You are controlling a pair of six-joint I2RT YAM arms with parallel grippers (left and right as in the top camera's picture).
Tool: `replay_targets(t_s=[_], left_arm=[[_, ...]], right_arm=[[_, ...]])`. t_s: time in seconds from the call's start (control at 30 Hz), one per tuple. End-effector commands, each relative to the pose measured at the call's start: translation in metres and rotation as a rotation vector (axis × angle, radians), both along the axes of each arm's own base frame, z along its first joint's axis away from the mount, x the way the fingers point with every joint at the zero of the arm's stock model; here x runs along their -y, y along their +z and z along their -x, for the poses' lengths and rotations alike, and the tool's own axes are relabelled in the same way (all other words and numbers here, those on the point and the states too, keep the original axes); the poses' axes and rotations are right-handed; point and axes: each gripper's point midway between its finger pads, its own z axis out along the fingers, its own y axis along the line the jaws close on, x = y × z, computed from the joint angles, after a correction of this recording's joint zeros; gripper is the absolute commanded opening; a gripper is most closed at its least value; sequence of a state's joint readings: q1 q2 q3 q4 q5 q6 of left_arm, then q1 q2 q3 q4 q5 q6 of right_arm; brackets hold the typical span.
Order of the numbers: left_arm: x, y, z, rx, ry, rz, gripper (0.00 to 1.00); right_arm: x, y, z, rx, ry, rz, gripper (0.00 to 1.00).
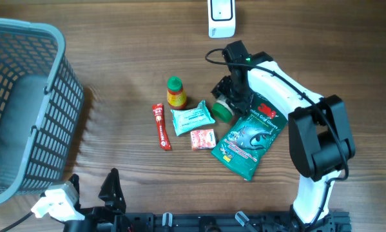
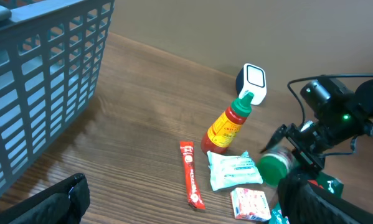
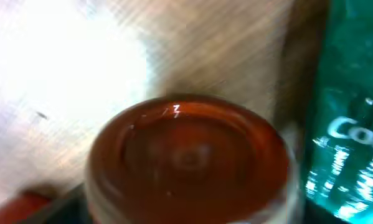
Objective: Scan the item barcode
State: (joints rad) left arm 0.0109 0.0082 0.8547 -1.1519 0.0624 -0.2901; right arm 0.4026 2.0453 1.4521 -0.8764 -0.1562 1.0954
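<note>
The fingers of your right gripper (image 1: 230, 100): squeezing or not, you cannot tell. On your left gripper (image 1: 93, 188) they stand wide apart. Left of the green bag (image 1: 247, 138) lies the jar (image 1: 221, 112), at your right fingers. You seem to be grabbing it. Next, hold tight and lift it to the far scanner (image 1: 221, 16).

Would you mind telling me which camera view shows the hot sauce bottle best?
Left wrist: the hot sauce bottle stands side-on, with its label and green cap clear. Overhead shows it from above, small and mostly cap. The right wrist view does not show it.
</note>
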Motion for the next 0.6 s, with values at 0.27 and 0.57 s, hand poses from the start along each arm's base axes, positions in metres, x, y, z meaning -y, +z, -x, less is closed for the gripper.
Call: replay_targets(t_s=[0.27, 0.57], left_arm=[[0.002, 0.000, 0.000, 0.003, -0.015, -0.015, 1.00], [0.002, 0.000, 0.000, 0.003, -0.015, -0.015, 1.00]], right_arm=[[0.004, -0.004, 0.007, -0.011, 0.074, 0.059, 0.84], [0.038, 0.001, 0.062, -0.224, 0.250, 0.183, 0.85]])
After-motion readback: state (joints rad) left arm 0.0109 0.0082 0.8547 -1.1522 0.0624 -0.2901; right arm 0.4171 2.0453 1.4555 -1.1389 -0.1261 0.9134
